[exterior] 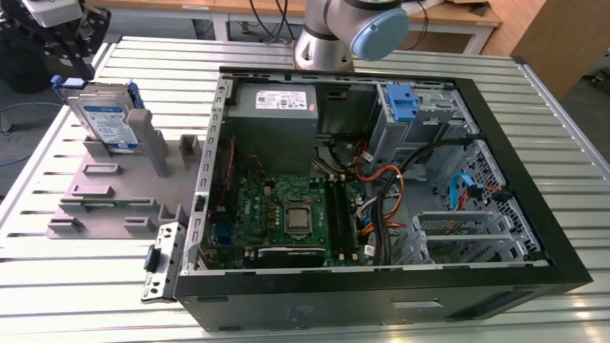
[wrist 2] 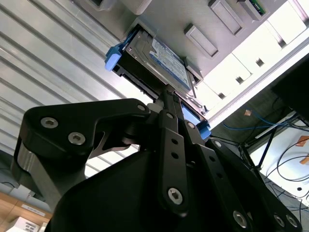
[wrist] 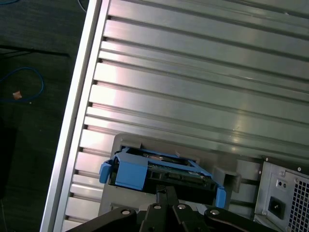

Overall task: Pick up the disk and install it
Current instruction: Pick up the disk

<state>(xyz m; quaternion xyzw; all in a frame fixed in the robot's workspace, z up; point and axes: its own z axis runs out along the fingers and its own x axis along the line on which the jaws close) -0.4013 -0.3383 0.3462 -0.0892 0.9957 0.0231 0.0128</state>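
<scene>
Black claw [wrist: 166,189] at top edge of disk [exterior: 103,118], grip state not discernible | disk upright in grey holder [exterior: 114,193] on slatted table [exterior: 57,286] | advise square, centred hold, straight upward lift | open computer case [exterior: 533,214] just beside holder

A grey plastic fixture [exterior: 114,193] with upright posts and slots stands directly beneath the pincer [exterior: 74,68], on a ribbed aluminium table [exterior: 86,286]. Off from the pincer toward the exterior view's right, just beside the fixture, lies an open black computer case [exterior: 381,300]. It holds a green motherboard [exterior: 286,214], a grey power supply [exterior: 276,118] with a white label, a narrow blue latch [exterior: 404,103], and orange and black cables [exterior: 386,193].
</scene>
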